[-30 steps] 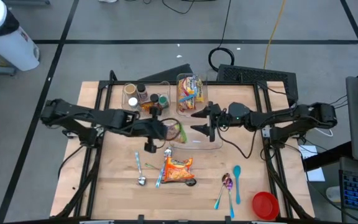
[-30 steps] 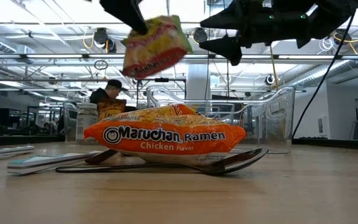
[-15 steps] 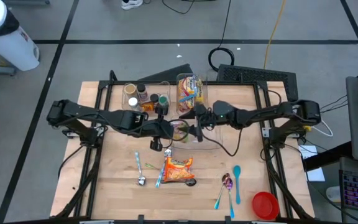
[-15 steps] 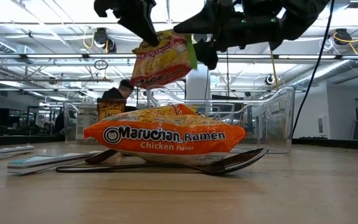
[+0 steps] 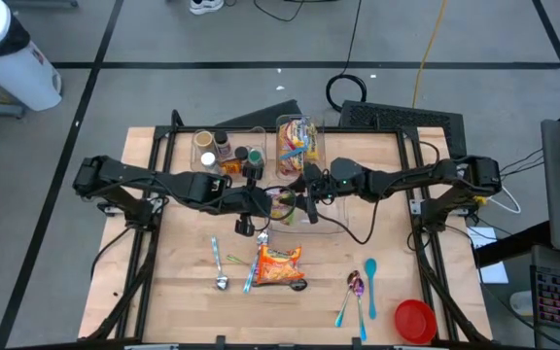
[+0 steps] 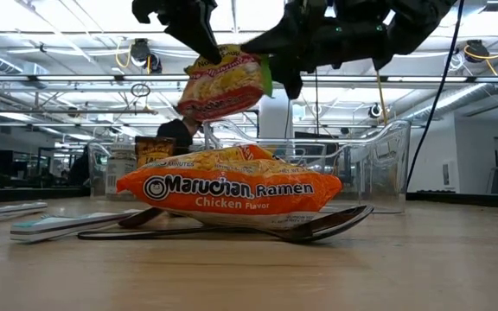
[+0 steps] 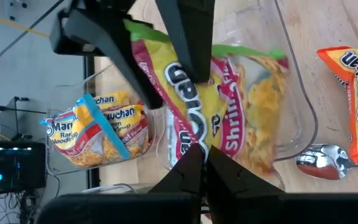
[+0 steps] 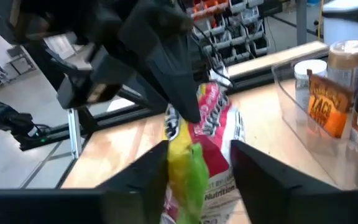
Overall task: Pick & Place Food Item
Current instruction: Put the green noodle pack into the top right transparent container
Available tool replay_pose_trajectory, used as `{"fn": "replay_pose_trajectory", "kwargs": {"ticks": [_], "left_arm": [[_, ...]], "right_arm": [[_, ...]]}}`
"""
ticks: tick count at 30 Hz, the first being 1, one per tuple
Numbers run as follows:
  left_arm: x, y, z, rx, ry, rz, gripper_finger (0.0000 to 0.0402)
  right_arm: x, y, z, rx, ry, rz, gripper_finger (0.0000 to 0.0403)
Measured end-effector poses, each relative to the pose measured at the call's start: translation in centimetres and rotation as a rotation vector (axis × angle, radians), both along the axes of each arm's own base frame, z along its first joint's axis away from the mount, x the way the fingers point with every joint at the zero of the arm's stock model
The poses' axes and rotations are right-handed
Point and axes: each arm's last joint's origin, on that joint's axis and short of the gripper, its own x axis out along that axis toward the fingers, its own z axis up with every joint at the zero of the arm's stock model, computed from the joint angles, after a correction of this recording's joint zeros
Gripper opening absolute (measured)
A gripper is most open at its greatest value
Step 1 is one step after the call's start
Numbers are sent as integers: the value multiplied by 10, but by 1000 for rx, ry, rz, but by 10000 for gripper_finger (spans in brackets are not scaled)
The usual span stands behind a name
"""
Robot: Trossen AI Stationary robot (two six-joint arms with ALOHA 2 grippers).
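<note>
held ramen packet (image 6: 223,82): yellow, red, green edge | table ramen pack (image 6: 229,188): orange, white lettering | bowl (image 5: 414,320): red

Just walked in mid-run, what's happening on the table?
The left gripper is shut on a shrimp ramen packet, holding it in the air above the clear bin. The right gripper straddles the packet's other end, fingers either side; whether they have clamped yet is unclear. It looks like a handover. A Maruchan chicken ramen packet lies on the table by the spoons.
</note>
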Motion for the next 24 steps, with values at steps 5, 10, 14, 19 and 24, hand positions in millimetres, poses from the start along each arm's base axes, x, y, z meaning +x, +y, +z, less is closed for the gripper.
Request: {"fn": "replay_pose_trajectory", "kwargs": {"ticks": [5, 10, 14, 19, 24], "left_arm": [[0, 0, 0, 0, 0, 1, 4], [0, 0, 0, -22, -12, 24, 21], [0, -2, 5, -65, -67, 58, 43], [-14, -2, 25, -131, -145, 44, 52], [-37, 1, 53, -234, -248, 9, 51]], "right_arm": [[0, 0, -1, -6, 6, 3, 81], [0, 0, -1, -51, -3, 9, 8], [-3, -2, 3, -54, -1, 3, 11], [-10, -4, 8, -89, 15, -3, 3], [-23, -13, 24, -163, 0, -32, 1]]}}
